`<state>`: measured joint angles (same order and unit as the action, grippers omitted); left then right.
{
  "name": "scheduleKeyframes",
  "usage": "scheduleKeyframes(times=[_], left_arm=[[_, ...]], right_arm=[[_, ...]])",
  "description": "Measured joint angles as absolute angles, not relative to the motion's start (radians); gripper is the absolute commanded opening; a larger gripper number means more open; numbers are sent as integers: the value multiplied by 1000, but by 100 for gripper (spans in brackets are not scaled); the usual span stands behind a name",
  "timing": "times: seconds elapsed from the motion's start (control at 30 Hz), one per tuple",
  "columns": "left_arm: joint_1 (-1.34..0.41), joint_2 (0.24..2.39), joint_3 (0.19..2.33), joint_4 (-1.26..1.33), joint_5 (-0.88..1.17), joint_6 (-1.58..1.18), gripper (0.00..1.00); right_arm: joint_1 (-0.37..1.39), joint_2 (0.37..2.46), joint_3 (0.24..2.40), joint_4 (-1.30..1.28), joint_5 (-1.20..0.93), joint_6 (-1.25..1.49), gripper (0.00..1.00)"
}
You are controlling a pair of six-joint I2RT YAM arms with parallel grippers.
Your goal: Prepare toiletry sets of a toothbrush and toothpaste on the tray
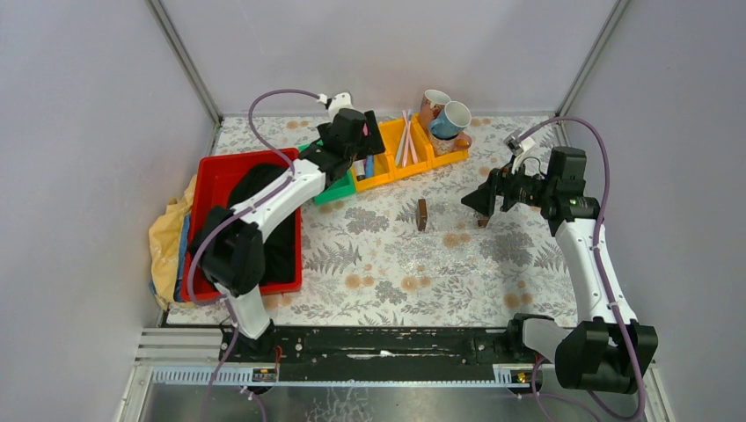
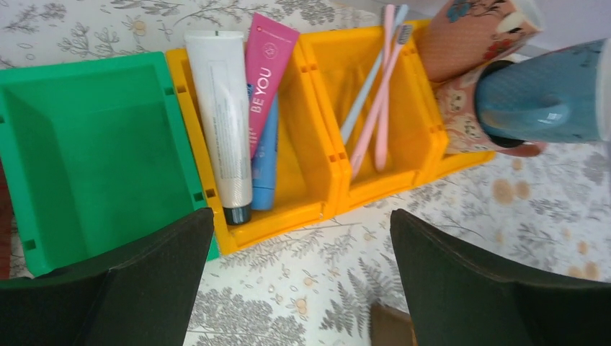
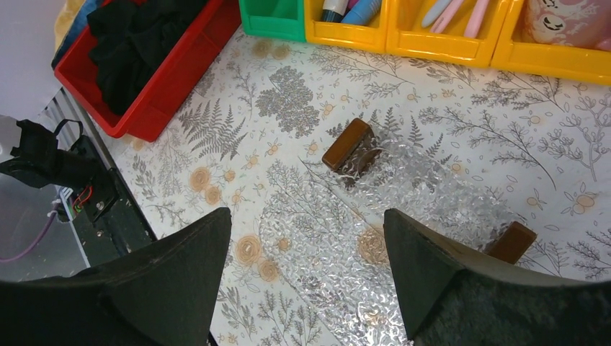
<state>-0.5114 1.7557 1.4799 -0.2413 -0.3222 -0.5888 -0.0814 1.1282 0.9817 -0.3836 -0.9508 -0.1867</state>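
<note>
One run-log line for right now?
left gripper: open, above yellow plastic bin of toothpaste tubes | right gripper: open, near small brown block | thin plastic toothbrushes: in neighbouring yellow bin

Robot test cell, lab-like. Plain grey panel walls (image 1: 387,44), metal corner posts (image 1: 185,63) at upper left and upper right. Left arm (image 1: 281,189) and right arm (image 1: 585,255) bolted to black rail (image 1: 422,341) along bottom. Flower-print tablecloth (image 1: 378,264), plastic bins (image 1: 387,167) at top centre.

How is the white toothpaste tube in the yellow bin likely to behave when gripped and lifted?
The white tube looks flat and soft-walled, so it would probably dent under a squeeze rather than stay stiff. Its glossy skin may be slippery. It lies packed beside the pink tube in the yellow bin, so lifting it could drag that neighbour.
</note>
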Motion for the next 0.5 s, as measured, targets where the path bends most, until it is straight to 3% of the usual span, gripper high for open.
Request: scheduleKeyframes(times=[0.5], left_arm=[[-511, 1943, 1636, -309, -392, -435, 96]], right_arm=[[-82, 1128, 982, -384, -923, -191, 84]])
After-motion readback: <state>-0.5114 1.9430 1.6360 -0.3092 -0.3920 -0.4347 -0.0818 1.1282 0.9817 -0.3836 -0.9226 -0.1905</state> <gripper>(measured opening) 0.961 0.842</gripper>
